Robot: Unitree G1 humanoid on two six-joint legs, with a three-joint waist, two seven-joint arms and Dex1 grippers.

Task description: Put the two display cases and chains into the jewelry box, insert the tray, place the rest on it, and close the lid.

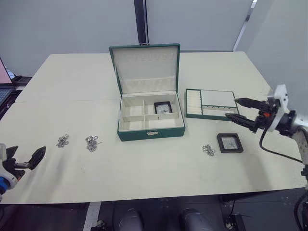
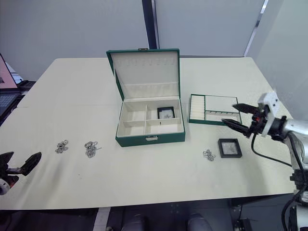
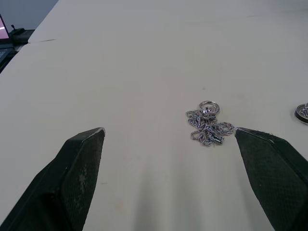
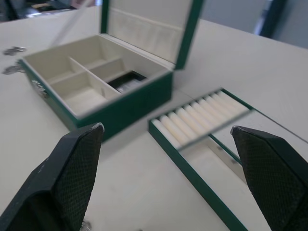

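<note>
Mid-table, the jewelry box lies long side along the front edge, lid upright, 1 display case inside. Right gripper spread over the tray; left gripper spread near the front-left corner.

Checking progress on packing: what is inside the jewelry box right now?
One display case lies in the back right compartment of the jewelry box. The other compartments look bare; the front wall hides part of their floors.
</note>
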